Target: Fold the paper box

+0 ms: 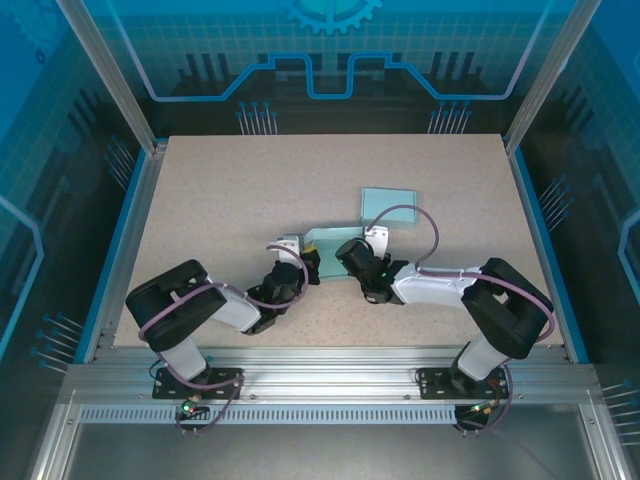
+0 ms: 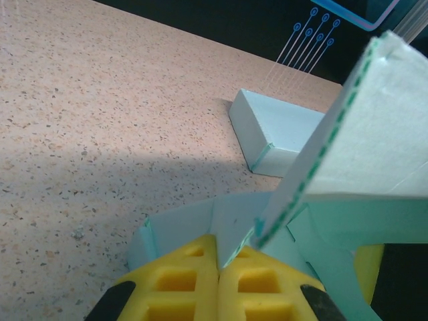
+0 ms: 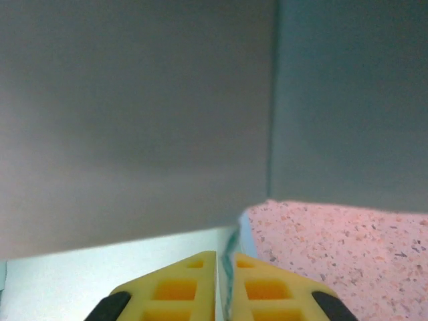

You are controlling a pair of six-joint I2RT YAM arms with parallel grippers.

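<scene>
From the top external view, the paper box [image 1: 388,205] lay just right of centre on the table [image 1: 230,190], a separate, closed box to its upper right. The open, part-folded box lay between the two arms. The left gripper [image 1: 305,258] and right gripper [image 1: 345,250] met at that box, close together. With both so near one another, opposed pulls could have torn the sheet or dragged the whole thing across the surface.

In the left wrist view, the left gripper [image 2: 217,241] sat at the bottom centre with its yellow pads pressed together, apparently pinching a small pale flap. A large panel rose tilted at the right of the frame. The hold looked shallow, so the flap could have slipped out or creased off its score line.

In the right wrist view, the right gripper [image 3: 223,257] was likewise closed, with a thin sheet edge seemingly between the pads. Grey panels stood very near the lens across the upper frame. Pushing further risked buckling them.
</scene>
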